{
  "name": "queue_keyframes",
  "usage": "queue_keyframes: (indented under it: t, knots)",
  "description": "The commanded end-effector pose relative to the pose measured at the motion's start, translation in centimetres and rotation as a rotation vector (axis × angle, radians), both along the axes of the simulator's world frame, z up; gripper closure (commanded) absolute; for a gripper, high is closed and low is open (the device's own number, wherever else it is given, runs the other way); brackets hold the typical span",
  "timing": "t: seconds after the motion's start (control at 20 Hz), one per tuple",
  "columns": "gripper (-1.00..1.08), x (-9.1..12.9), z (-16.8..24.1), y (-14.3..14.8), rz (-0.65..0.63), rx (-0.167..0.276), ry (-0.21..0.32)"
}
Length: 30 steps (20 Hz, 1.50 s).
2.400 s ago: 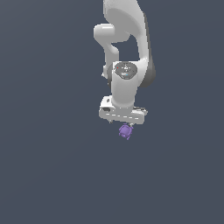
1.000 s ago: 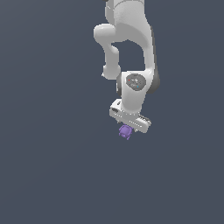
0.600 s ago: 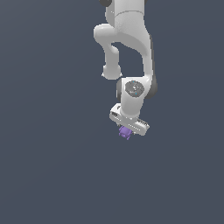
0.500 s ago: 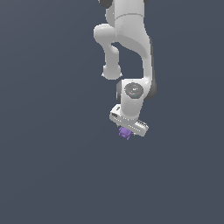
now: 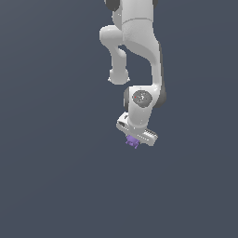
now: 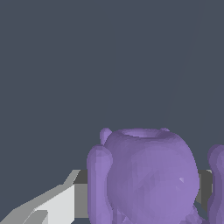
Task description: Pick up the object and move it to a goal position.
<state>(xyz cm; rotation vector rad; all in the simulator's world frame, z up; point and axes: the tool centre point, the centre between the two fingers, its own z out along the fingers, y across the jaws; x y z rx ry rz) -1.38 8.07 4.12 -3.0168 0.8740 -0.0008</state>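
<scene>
The object (image 5: 133, 141) is a tiny purple knobbly lump held just under the white hand of the arm. My gripper (image 5: 134, 139) is shut on it and is down where it lay, in the middle of the exterior view. In the wrist view the purple object (image 6: 148, 179) fills the near part of the picture, a rounded body with small knobs at its sides. A grey and white finger (image 6: 65, 201) shows beside it, pressed against it. No goal marker shows in either view.
The white arm (image 5: 137, 51) reaches down from the top of the exterior view. All around is a plain dark grey-blue ground (image 5: 56, 186) with no other objects or edges showing.
The hand has turned at the wrist and shifted slightly, coming down to the purple object and closing on it. The object keeps about the same place in the exterior view.
</scene>
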Motion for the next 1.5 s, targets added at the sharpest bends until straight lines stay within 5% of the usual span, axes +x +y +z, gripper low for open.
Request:
queue_keyframes:
  t: [0.0,0.55,1.45]
  knots:
    - [1.08,0.0,-0.1,-0.1,-0.001,-0.001,0.001]
    - [1.08,1.0,1.0,-1.9,0.0,0.0,0.0]
    - [1.08,8.6,8.6,-15.9,0.0,-0.001,0.0]
